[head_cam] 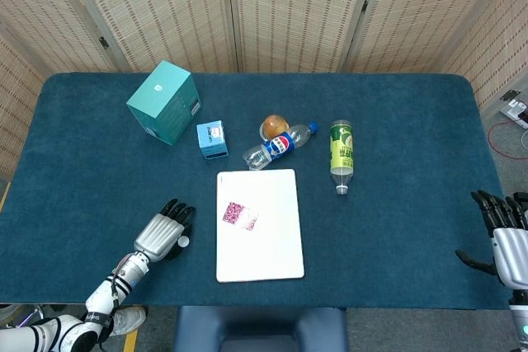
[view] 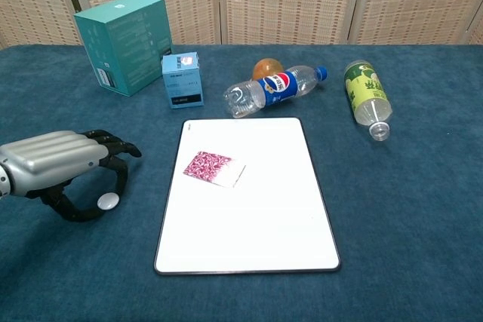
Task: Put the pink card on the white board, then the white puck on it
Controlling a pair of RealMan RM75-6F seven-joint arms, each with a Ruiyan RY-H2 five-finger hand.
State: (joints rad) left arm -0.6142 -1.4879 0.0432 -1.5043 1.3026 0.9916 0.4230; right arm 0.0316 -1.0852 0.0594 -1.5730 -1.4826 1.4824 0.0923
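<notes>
The pink patterned card lies on the upper left part of the white board. The white puck rests on the blue cloth just left of the board. My left hand arches over the puck, with thumb and fingers curving around it from both sides. Whether they press on it is unclear. My right hand hangs at the table's right front edge, fingers spread and holding nothing.
Behind the board lie a Pepsi bottle, an orange and a green bottle. A small blue box and a large teal box stand at the back left.
</notes>
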